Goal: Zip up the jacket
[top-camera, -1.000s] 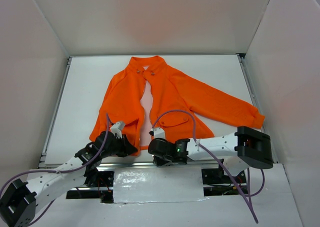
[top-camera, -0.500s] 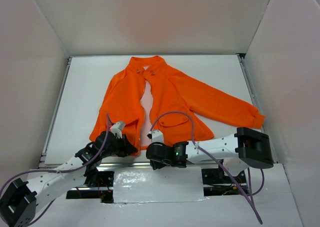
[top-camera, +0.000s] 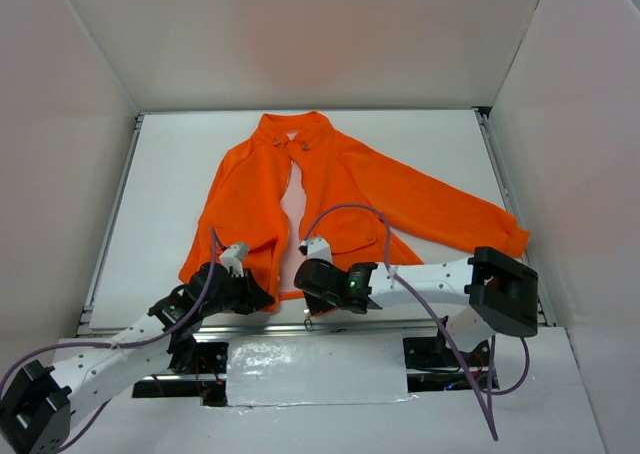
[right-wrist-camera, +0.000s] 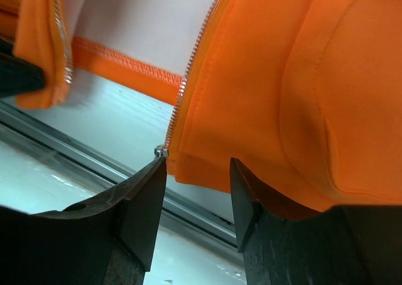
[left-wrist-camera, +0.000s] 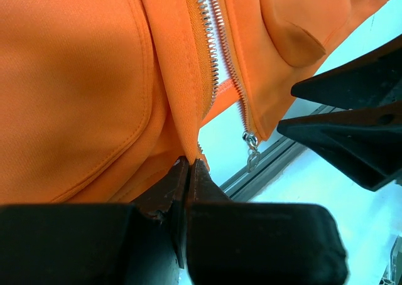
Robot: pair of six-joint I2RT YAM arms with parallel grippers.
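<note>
The orange jacket (top-camera: pixel 340 189) lies flat on the white table with its collar far and its front open, pale lining showing in the gap. My left gripper (top-camera: pixel 262 296) is shut on the bottom corner of the left front panel (left-wrist-camera: pixel 81 78), right at the lower end of that zipper row (left-wrist-camera: pixel 204 21). My right gripper (right-wrist-camera: pixel 198 166) is open at the hem of the right front panel (right-wrist-camera: pixel 301 78). The silver zipper slider (right-wrist-camera: pixel 162 151) sits at the tip of its left finger. In the left wrist view the slider (left-wrist-camera: pixel 250 139) hangs at the right row's lower end.
A metal rail (top-camera: pixel 260 326) runs along the table's near edge just under both grippers. White walls enclose the table on three sides. The jacket's right sleeve (top-camera: pixel 470 219) stretches toward the right wall. A foil-covered patch (top-camera: pixel 315 369) lies between the arm bases.
My right gripper has opened and shifted a little away from the near edge, up to the right panel's hem. The left gripper has kept its grip and place.
</note>
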